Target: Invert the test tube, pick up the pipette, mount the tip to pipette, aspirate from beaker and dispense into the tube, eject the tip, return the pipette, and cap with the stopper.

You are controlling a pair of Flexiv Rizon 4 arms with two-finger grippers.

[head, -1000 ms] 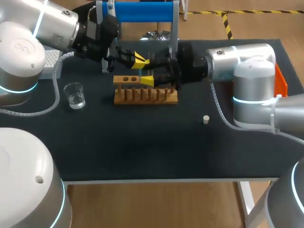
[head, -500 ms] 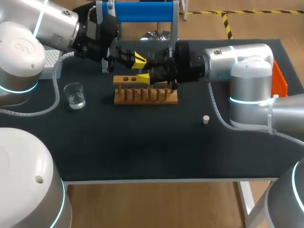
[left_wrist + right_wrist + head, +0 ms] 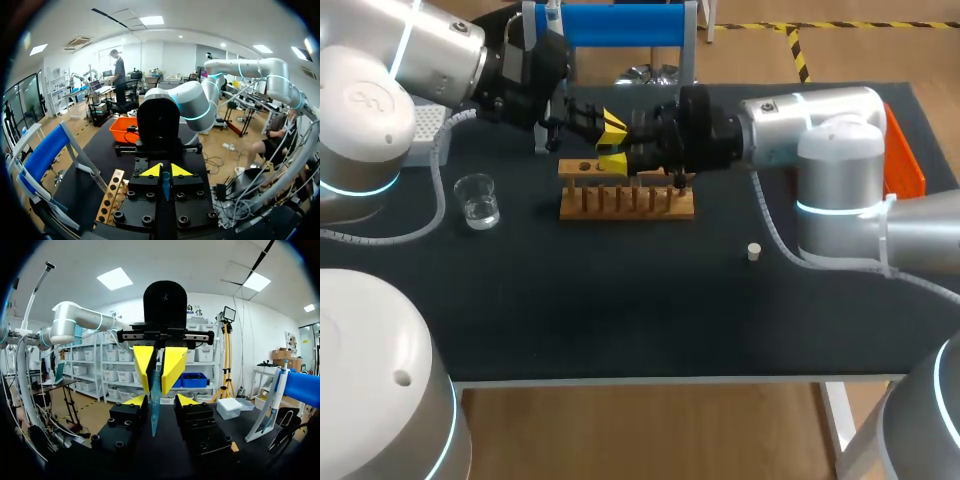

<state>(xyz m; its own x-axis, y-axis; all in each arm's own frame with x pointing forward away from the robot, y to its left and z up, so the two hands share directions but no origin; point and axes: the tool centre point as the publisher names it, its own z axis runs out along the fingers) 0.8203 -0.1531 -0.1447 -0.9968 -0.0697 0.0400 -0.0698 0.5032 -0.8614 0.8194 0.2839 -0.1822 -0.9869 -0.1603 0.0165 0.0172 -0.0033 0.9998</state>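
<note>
A clear beaker (image 3: 477, 200) with a little liquid stood on the black table (image 3: 620, 310), well apart from the left pincer (image 3: 165, 172) and out on that arm's own side. The left arm came in from the left and held its pincer above the table, clenched on a bluish test tube (image 3: 154, 407). In its own wrist view the two yellow tips pressed the tube from either side.

From the right wrist view, the left pincer's long yellow fingers (image 3: 142, 365) met on the tube's upper part. The rest of the tube ran down from them into the gap of the right pincer (image 3: 160, 401). That pincer was closing, its yellow tips standing apart on either side of the tube without yet gripping it.

The two pincers faced each other tip to tip, the right arm reaching in from the right past the table's middle. Just beneath them lay a wooden rack (image 3: 626, 200) with a row of pegs along its front and holes along its top, the pincers meeting over its left end. A blue-topped stand (image 3: 610, 24) rose just behind both pincers.

A small pale stopper (image 3: 754, 251) sat on the table well apart from the right pincer, nearer the front edge under that arm's side. An orange bin (image 3: 908, 172) stood at the table's edge beyond the right arm.
</note>
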